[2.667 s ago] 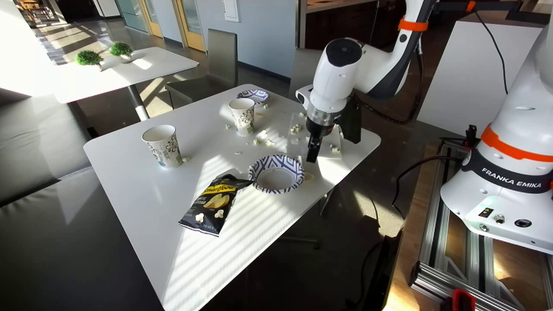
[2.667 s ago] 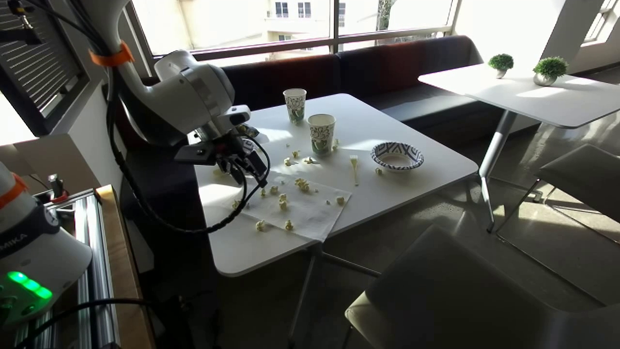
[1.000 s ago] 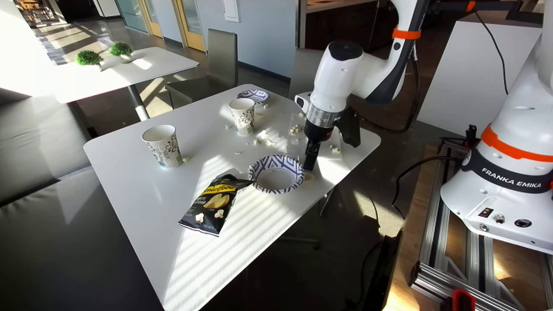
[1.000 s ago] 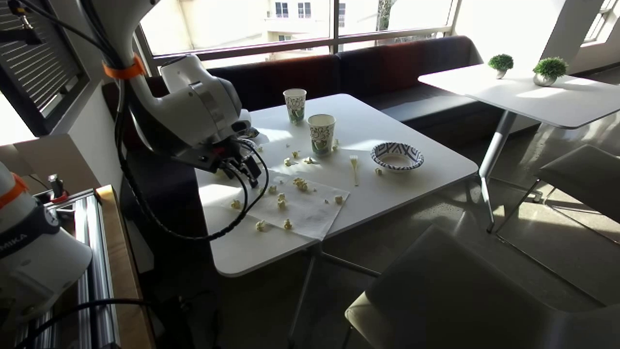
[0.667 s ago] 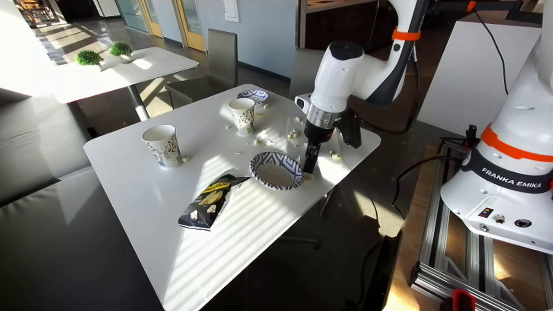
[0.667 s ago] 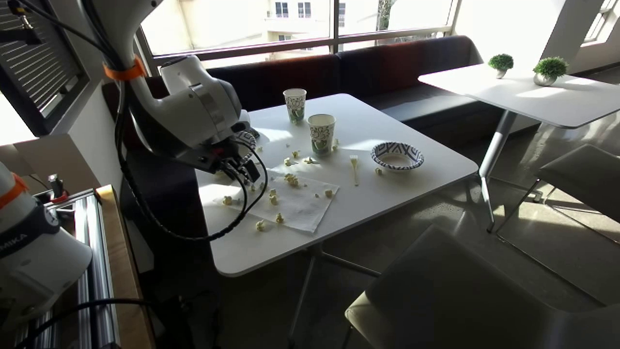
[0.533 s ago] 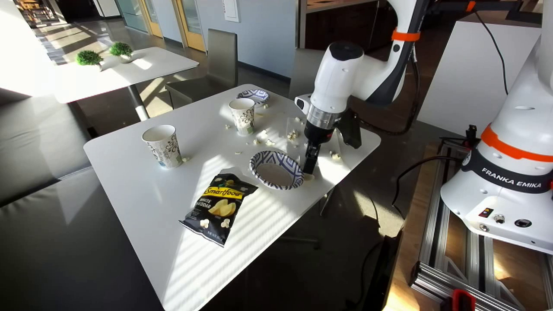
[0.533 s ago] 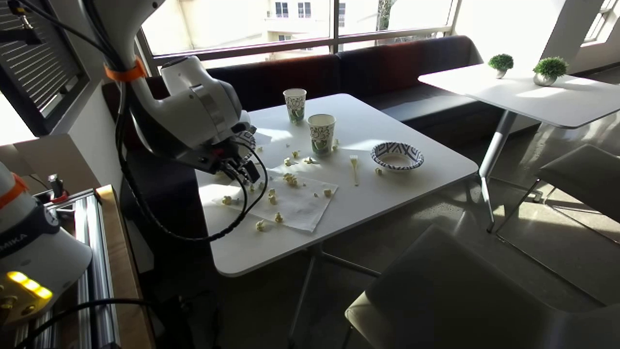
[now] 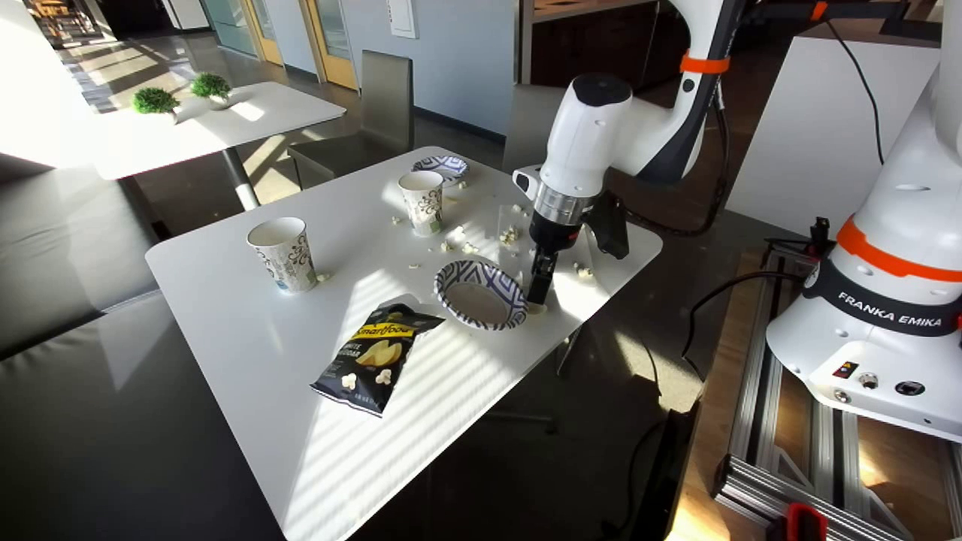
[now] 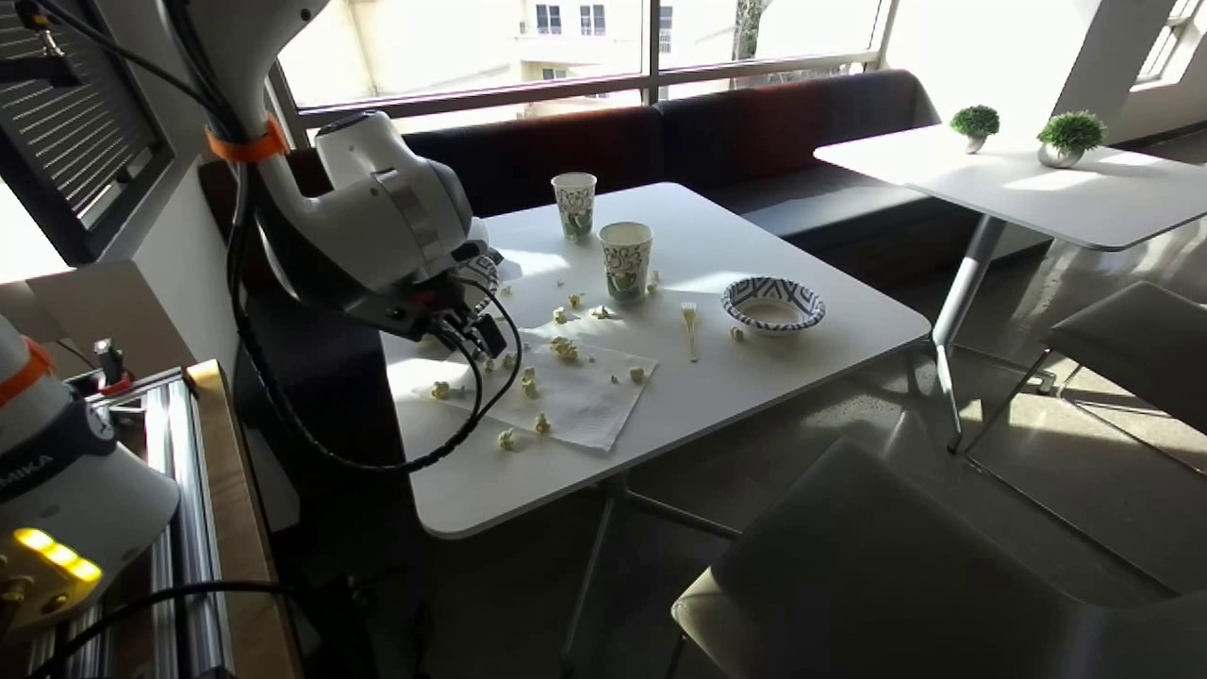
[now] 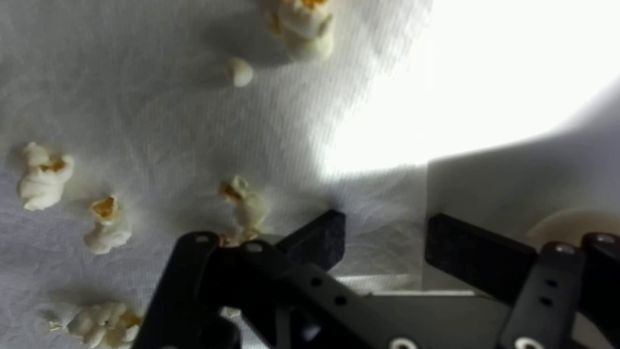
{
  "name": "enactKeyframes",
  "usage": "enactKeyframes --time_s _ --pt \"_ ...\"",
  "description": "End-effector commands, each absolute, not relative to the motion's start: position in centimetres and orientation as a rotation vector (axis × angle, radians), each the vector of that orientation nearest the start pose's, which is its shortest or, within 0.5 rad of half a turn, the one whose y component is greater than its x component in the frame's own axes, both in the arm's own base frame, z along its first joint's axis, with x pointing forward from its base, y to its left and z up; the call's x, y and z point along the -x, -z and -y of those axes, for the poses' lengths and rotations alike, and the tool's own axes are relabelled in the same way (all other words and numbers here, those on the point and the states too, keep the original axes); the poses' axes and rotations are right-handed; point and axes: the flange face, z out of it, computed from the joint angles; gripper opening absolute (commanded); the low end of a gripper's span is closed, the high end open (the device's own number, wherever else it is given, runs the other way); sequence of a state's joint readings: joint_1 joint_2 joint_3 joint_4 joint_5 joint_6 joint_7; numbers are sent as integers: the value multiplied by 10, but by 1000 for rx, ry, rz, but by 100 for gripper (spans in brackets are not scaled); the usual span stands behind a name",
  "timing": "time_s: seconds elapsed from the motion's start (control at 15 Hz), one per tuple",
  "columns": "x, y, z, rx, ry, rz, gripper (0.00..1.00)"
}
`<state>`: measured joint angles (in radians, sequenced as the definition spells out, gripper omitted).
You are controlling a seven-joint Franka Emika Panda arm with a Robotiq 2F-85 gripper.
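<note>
One napkin [image 11: 164, 106], upper left to middle of the wrist view, lies spread under popcorn [image 11: 44, 184]. My tool [image 11: 385, 238], lower right there: jaws apart, straddling its edge. Patterned bowl [image 9: 479, 304] just beside, centre of an exterior view.

White, lightly creased napkin [image 10: 585, 403] lies spread on the table [image 10: 481, 490] under scattered popcorn [image 10: 564, 350]
</note>
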<state>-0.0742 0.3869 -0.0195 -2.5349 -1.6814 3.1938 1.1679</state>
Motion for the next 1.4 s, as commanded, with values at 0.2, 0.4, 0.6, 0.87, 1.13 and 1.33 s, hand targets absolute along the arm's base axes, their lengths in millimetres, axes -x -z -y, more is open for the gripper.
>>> enactKeyframes --time_s 0.2,0.4,0.6,0.87,1.13,1.33 --pt "-373 -126 -56 3026 302 693 45" --pt "-373 -129 -56 3016 310 705 41" --pt "-373 -130 -57 3006 314 716 39" --pt "-372 -132 -57 3003 318 723 39" --pt "-371 -135 -56 3005 323 724 33" --pt "-371 -136 -57 3002 325 725 25"
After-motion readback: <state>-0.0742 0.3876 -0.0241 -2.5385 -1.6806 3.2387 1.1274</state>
